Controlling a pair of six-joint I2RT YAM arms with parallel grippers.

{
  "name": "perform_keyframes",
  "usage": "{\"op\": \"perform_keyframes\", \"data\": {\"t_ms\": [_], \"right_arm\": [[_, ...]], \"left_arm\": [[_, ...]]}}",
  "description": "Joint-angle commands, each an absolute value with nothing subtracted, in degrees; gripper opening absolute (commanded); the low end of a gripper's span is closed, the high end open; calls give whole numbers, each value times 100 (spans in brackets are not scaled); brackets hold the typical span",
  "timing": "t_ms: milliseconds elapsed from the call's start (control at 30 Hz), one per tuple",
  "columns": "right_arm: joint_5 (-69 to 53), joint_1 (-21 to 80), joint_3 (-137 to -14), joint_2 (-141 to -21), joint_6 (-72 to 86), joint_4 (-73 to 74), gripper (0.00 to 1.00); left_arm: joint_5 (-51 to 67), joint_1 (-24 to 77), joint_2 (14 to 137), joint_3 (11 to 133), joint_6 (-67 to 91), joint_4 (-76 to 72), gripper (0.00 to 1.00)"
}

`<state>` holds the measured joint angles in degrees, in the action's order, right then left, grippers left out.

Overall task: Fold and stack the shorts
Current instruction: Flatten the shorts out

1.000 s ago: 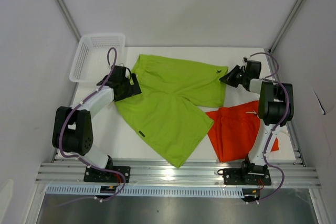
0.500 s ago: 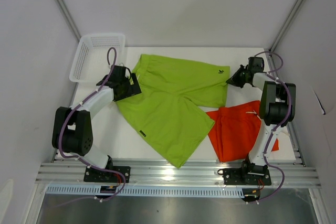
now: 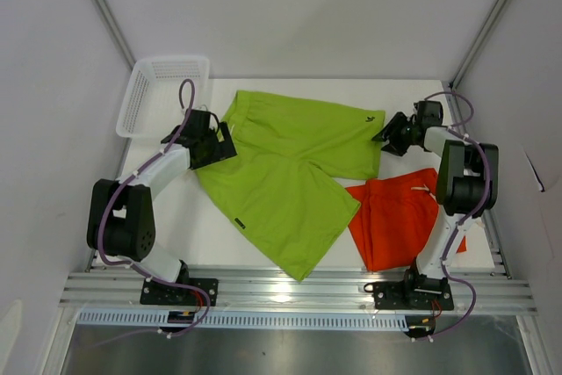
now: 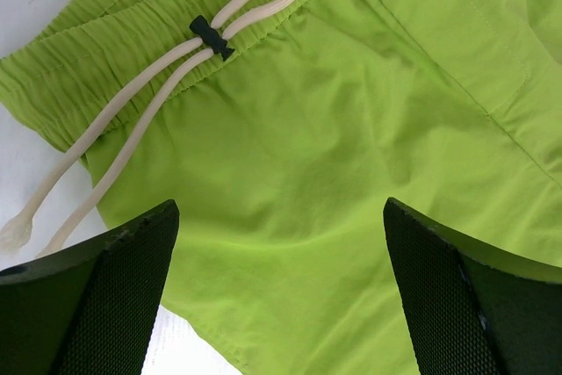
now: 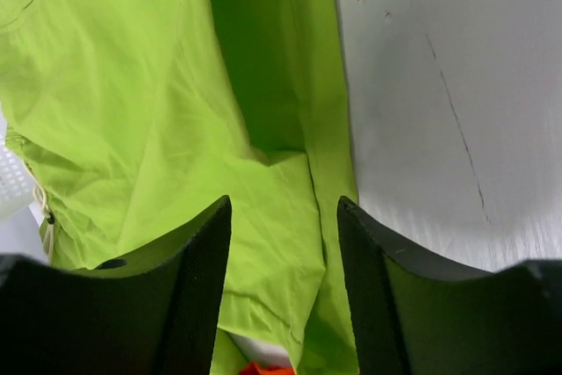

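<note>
Hovering over opposite ends of the lime green shorts (image 3: 290, 173), both grippers have their jaws apart with nothing between them. The left gripper (image 4: 281, 208) hangs above the waistband end, just by the white drawstring (image 4: 158, 85). The right gripper (image 5: 283, 204) sits over the far leg's hem edge, where fabric meets bare table (image 5: 439, 85). The green pair lies spread across the middle of the table, waistband to the left, one leg reaching far right and the other toward the near edge. The orange shorts (image 3: 391, 221) lie near right, partly under the right arm, with the green leg's hem touching or slightly overlapping them (I cannot tell which).

Several things could go wrong from here. A shallow pinch at the hem would likely catch only the top layer, so the leg would peel open instead of folding. At the waistband, the loose drawstring could slip between the fingers and be pulled instead of the cloth. If one arm lifts ahead of the other, the fold line would skew — and the near leg could drag the orange pair along.

The tabletop is smooth and white, so fabric will probably slide rather than stay put. Pale walls stand close on both sides, and a white mesh basket (image 3: 162, 94) occupies the far left corner — little room for wide swings.
</note>
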<state>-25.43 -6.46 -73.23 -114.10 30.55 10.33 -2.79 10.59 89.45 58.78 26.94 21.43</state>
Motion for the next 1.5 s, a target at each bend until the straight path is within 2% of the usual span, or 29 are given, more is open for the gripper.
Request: {"op": "perform_keyframes", "data": {"t_ms": [0, 233, 400, 767, 933, 1167, 1333, 1467], "right_arm": [[-2856, -642, -7330, -10978, 2743, 1141, 53], [-2812, -422, -7366, -10872, 2285, 2012, 49], [-2777, -422, -7111, -10609, 2092, 2443, 49], [-2839, -396, -6732, -10266, 2057, 2874, 49], [-3127, -352, -6741, -10388, 2021, 2953, 48], [-3173, -255, -6846, -10529, 2030, 2777, 46], [-3489, -167, -7013, -10941, 2100, 2681, 43], [-3595, -88, -7075, -11074, 2206, 2505, 42]], "left_arm": [[-132, 1072, 8850, 5818, 2689, 1872, 99], [263, 1090, 8930, 5915, 2707, 1732, 99], [492, 1467, 9280, 6670, 2751, 1828, 99], [1458, 1811, 12119, 9604, 3225, 1767, 98], [1950, 1811, 12708, 9800, 3577, 1495, 99], [1978, 1609, 13192, 9932, 4112, 1257, 96], [1890, 1354, 13333, 9862, 4543, 1003, 94], [1390, 1134, 13237, 9686, 4807, 897, 95]]}}
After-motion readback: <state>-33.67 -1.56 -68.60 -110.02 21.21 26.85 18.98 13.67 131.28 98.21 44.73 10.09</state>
